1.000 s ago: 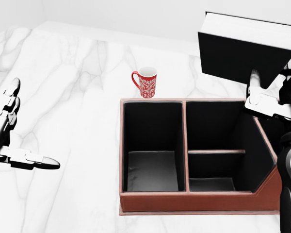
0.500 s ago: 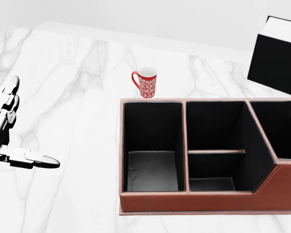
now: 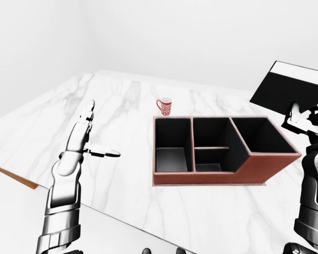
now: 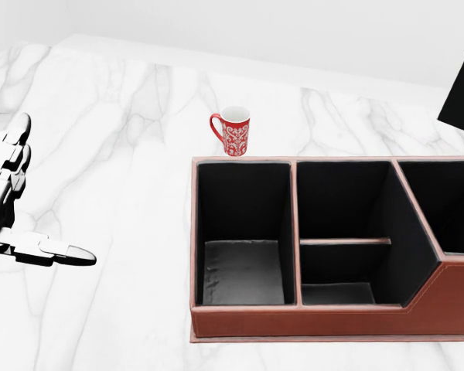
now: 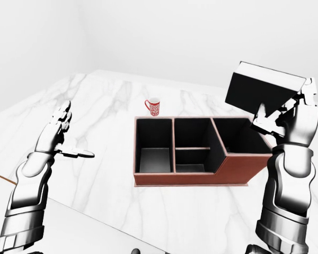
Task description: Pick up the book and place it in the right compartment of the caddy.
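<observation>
Right hand (image 5: 290, 119) was raised at the right edge of the right-eye view, fingers (image 5: 266, 123) closed round one book (image 5: 261, 86). The book was black-covered with a white page edge, tilted, held in the air above and to the right of the caddy's right compartment, touching neither caddy nor table. In the head view only a black corner of it showed at the upper right edge.

Left hand (image 3: 84, 138) was held above the table (image 3: 122, 114) at the left, well apart from everything else. Fingers were spread and extended, thumb (image 3: 106, 153) pointing toward the caddy, nothing in its grasp.

One caddy (image 4: 294, 320), brown outside and black inside, sat on the white marble table. Compartments counted: one tall at the left, a middle section split by a low divider into two smaller cells, and one wide at the right with a sloped wall. Four openings in all, and all showed bare floors where visible. The right compartment's floor was only partly in view.

One red-and-white patterned mug (image 4: 233, 131) stood upright on the table just beyond the caddy's top left corner in the head view, handle to the view's left, not touching the caddy.

Count: two hands, one book, one caddy, one mug.
</observation>
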`<state>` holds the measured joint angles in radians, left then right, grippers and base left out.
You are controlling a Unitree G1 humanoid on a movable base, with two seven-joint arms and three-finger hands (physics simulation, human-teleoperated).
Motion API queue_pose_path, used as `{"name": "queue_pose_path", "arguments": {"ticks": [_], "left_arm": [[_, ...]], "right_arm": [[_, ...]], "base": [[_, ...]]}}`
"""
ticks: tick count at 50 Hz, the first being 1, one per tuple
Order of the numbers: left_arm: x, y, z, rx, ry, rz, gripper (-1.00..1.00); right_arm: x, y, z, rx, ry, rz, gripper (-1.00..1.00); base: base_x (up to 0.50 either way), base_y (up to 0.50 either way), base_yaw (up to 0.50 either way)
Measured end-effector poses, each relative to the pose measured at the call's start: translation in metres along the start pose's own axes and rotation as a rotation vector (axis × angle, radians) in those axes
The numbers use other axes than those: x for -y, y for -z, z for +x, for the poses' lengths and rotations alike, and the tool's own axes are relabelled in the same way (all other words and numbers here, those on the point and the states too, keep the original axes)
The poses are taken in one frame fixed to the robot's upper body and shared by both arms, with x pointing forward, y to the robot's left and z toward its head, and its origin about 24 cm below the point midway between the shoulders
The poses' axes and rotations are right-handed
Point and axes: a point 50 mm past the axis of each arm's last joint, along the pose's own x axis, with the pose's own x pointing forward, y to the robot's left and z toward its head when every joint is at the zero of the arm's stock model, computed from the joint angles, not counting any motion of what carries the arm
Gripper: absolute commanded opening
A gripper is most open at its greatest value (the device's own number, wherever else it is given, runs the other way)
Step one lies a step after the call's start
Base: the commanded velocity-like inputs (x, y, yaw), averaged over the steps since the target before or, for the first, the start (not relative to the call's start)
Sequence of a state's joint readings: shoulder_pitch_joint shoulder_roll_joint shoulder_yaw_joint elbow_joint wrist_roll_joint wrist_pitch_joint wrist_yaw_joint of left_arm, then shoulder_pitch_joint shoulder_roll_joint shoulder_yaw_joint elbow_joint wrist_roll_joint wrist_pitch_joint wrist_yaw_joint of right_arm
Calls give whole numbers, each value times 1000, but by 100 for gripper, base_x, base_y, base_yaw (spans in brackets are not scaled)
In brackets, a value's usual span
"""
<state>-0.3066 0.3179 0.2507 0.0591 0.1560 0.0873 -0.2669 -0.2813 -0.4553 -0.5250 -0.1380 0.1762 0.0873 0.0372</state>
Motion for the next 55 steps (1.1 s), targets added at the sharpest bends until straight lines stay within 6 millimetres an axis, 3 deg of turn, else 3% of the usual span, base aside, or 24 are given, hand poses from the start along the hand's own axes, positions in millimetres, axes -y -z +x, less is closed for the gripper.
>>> {"name": "queue_pose_path", "arguments": {"ticks": [30, 55], "left_arm": [[4, 6, 1, -24, 8, -8, 100], [5, 1, 1, -5, 10, 5, 100]], "right_arm": [[-8, 27, 5, -120, -87, -45, -100], [6, 44, -1, -201, -63, -61, -100]], "base": [[0, 0, 0], [0, 0, 0]]}}
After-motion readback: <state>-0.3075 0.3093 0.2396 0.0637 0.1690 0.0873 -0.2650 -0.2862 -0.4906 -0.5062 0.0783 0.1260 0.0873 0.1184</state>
